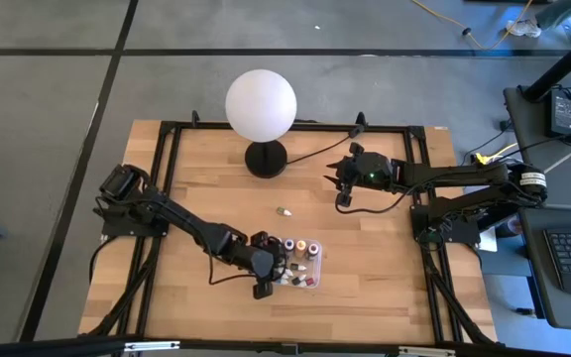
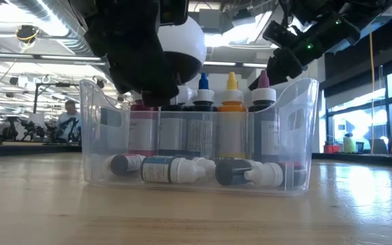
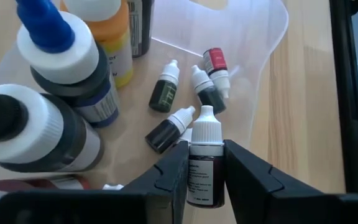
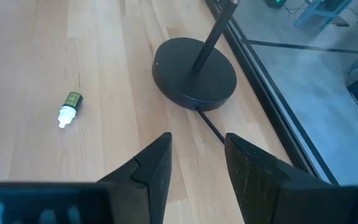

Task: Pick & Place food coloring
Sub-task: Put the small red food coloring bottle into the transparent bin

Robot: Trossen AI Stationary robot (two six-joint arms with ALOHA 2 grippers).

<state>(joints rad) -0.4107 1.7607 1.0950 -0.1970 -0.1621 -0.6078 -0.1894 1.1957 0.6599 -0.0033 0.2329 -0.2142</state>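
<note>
held bottle: small dark dropper bottle (image 3: 205, 162), white cap up, upright between the left gripper's (image 3: 205, 177) fingers, over the tray's open part; you have it pinched at mid-body.
other small bottles: several lie loose on the tray floor (image 3: 166, 93), caps pointing different ways; one stray bottle (image 1: 285, 211) lies alone on the table, well apart from the tray, also seen from the right wrist (image 4: 69, 107).
tall bottles: larger capped ones stand in a row in the tray (image 2: 231, 116), just beside your gripper; keep the wrist off them.
tray: clear plastic tray (image 1: 317, 260), front-centre of the wooden table (image 1: 385, 288).
step, my read: you're carrying one bottle at the tray; can't tell whether it's going in or coming out.
how to do it well: keep the bottle vertical, move straight up or down, avoid sweeping sideways into the tall row; release only low over bare tray floor, not on top of the lying bottles.
right gripper: (image 4: 194, 165) fingers apart, nothing between them, hanging above the table near the lamp base (image 4: 194, 73); leave it parked.
lamp: white globe lamp (image 1: 261, 104) at the table's back.
</note>
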